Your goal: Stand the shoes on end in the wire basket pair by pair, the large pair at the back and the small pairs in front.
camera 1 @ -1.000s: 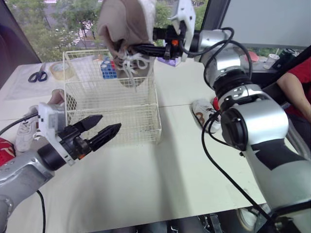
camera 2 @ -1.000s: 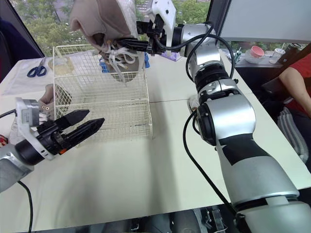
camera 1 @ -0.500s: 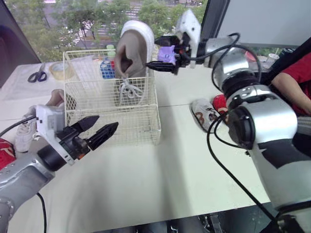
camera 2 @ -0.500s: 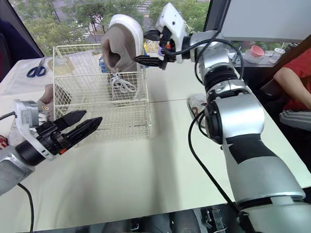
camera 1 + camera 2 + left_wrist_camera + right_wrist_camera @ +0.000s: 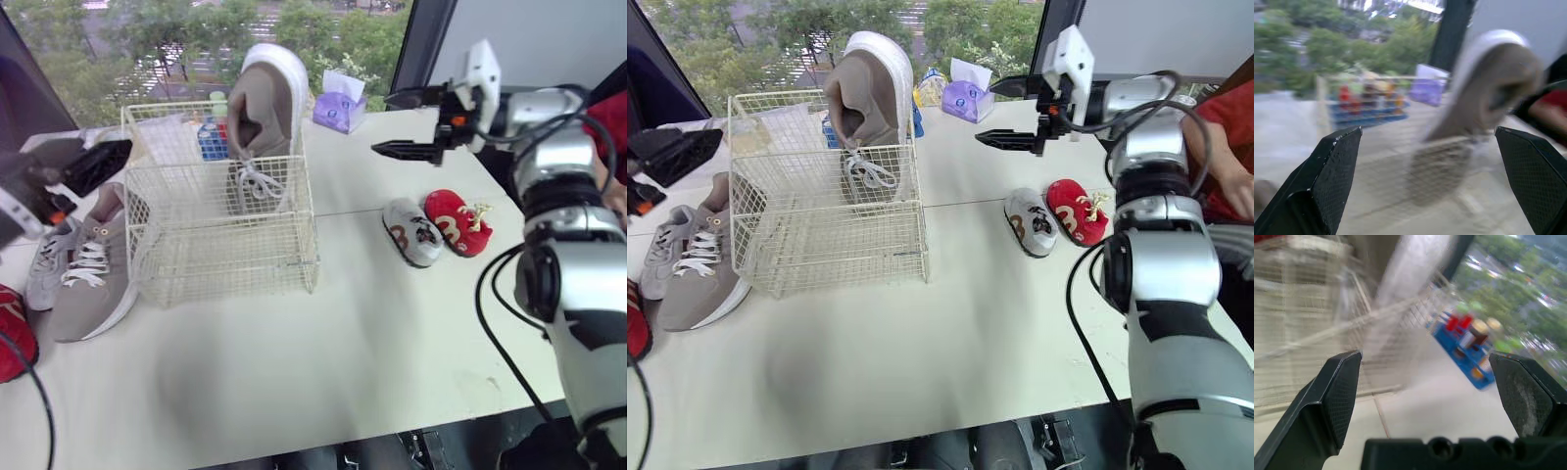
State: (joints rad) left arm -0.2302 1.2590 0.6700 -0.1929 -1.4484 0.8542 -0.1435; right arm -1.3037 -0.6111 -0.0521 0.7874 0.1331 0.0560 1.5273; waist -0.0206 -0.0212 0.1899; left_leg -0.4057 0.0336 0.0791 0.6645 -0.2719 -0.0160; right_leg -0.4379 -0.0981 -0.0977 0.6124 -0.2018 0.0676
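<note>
You have one tan shoe [image 5: 261, 108] standing toe down in the back right part of the basket [image 5: 220, 266]. The second tan shoe [image 5: 93, 276] lies on the table [image 5: 294, 362] just left of the basket, beside a grey shoe [image 5: 43, 260]. A small grey shoe [image 5: 411, 231] and a red shoe [image 5: 458, 221] lie together right of the basket. Your right pincer [image 5: 986, 110] hangs wide and empty above them. Your left pincer [image 5: 1426, 129] is wide too, holding nothing, left of the basket.

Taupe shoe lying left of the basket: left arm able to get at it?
Probably yes. The left end effector hangs open near the taupe shoe, with nothing lying on it; the wire basket sits close beside it.
</note>
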